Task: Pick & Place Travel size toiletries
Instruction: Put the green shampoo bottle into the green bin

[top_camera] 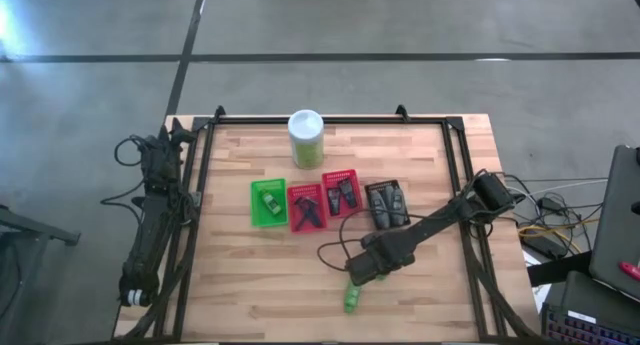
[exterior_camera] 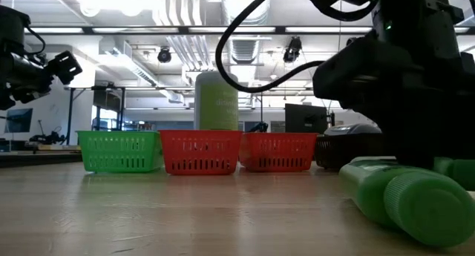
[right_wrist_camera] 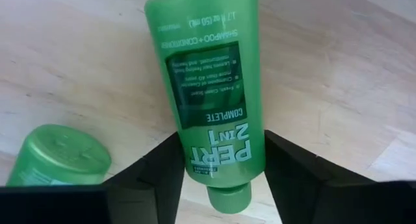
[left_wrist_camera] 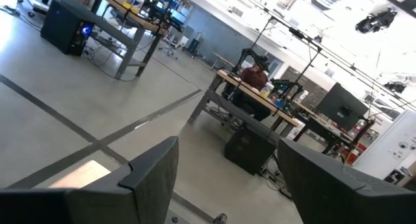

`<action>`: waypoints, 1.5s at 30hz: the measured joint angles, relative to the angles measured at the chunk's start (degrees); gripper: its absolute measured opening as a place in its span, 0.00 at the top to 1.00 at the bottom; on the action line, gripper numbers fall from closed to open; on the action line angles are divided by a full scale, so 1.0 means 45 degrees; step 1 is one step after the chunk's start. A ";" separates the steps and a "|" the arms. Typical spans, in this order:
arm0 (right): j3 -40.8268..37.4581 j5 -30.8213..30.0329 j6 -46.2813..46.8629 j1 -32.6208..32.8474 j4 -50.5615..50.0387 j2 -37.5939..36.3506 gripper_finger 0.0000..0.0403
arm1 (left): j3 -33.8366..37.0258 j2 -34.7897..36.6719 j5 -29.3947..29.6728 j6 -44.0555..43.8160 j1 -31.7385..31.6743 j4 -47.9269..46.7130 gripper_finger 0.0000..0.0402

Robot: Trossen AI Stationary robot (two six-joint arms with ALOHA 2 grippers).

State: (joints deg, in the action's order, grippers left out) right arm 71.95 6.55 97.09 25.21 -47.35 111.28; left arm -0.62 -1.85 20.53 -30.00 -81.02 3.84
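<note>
A bright green shampoo tube point(right_wrist_camera: 211, 87) lies flat on the wooden table point(top_camera: 420, 295), near the front edge and a little right of the middle. The right gripper point(right_wrist_camera: 221, 165) is down over it with one dark finger point(right_wrist_camera: 159, 175) on each side of the tube's cap end; the fingers sit just beside the tube's sides, but I cannot tell whether they are pressing on it or only bracketing it. A second green tube point(right_wrist_camera: 58, 156) lies just beside the first, its round cap showing close to the gripper. From above, one of these green tubes point(top_camera: 352, 299) shows just in front of the right gripper point(top_camera: 365, 270), nearer the table's front edge.

Behind them, across the middle of the table, stands a row of small baskets: a green basket point(top_camera: 257, 220) with a green tube in it, then a red basket point(top_camera: 306, 207) holding dark items, another red basket point(top_camera: 340, 193) with dark bottles, and a dark basket point(top_camera: 387, 204) with dark bottles, this last one just behind the right arm. A tall pale-green canister point(top_camera: 305, 137) with a white lid stands upright behind the row.

The left gripper point(left_wrist_camera: 227, 178) is off the table's left side, raised and pointing out into the room, its fingers wide apart and holding nothing. A person sits at a desk far off in that direction.
</note>
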 joint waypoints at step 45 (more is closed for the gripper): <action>0.3210 -0.1412 -0.8239 -0.1362 -0.1193 -0.1592 0.61 | -0.7708 -0.4371 -1.5698 -0.1279 0.1318 -0.4559 0.34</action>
State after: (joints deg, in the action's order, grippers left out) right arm 86.40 0.19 60.01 19.08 -52.72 104.12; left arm -35.31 -21.51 -50.11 -35.75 -75.09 -16.68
